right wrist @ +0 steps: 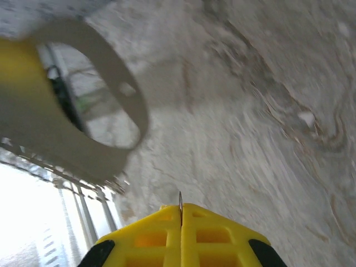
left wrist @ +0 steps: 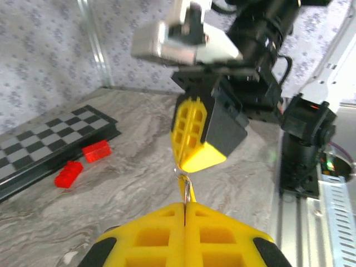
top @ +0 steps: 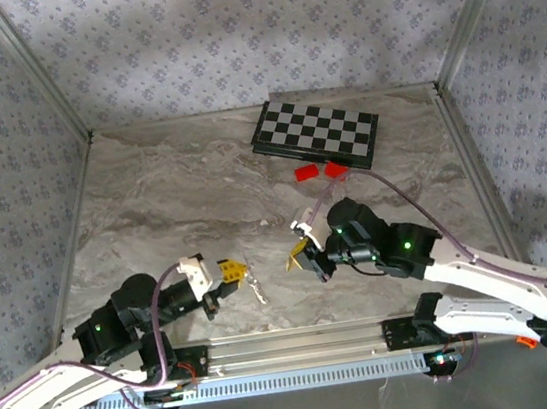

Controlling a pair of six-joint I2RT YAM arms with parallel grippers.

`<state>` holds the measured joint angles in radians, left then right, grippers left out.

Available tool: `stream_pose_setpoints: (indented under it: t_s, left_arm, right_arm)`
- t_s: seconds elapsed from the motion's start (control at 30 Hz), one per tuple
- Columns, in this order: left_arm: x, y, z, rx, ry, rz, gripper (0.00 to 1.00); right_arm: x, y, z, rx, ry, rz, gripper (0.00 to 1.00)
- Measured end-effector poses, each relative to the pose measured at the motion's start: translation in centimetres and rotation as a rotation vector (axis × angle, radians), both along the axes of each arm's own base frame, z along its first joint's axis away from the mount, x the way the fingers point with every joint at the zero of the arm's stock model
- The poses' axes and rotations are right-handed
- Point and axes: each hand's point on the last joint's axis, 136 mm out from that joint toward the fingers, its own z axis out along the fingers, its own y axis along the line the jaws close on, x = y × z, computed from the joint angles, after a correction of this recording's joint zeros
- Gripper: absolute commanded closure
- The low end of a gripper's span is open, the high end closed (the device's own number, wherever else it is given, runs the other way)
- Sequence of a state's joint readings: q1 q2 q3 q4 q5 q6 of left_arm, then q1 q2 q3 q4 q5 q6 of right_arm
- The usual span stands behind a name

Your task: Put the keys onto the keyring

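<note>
In the left wrist view my left gripper [left wrist: 184, 204] is shut on a thin silver keyring [left wrist: 187, 189] that stands edge-on above its yellow fingertips. From above, the left gripper [top: 234, 269] sits left of centre, with small metal pieces [top: 254, 288] hanging just to its right; I cannot tell keys from ring there. My right gripper [top: 298, 255] faces it a short gap away, and its yellow fingers [left wrist: 192, 133] sit beside the ring, not over it. In the right wrist view the right gripper [right wrist: 181, 207] is shut on a thin metal key [right wrist: 179, 199], only its edge showing.
A folded chessboard [top: 316, 131] lies at the back right of the marble table, with two red bricks [top: 307, 172] just in front of it. A metal rail [top: 292, 348] runs along the near edge. Walls close in both sides.
</note>
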<state>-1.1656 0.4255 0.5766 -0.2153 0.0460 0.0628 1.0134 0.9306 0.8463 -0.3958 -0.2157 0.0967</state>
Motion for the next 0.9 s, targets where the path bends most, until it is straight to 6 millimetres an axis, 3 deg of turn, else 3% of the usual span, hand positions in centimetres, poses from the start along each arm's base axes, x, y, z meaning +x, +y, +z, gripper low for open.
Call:
stream_pose_setpoints:
  t_s: [0.13,0.43,0.9]
  left_arm:
    - [-0.9,-0.9,0.1,0.020,-0.004,-0.073,1.00]
    - [-2.3,-1.3,0.4,0.043,-0.043,-0.164,1.00]
    - [-2.0,-1.5,0.2,0.062,-0.059,-0.160,1.00]
  right_arm:
    - [-2.2,0.5,2.9,0.042,-0.046,0.112,1.00]
    - [-4.7,0.4,6.2,0.039,-0.079,0.236,1.00]
    - [-5.2,1.2,5.2,-0.077,-0.169,0.257,1.00]
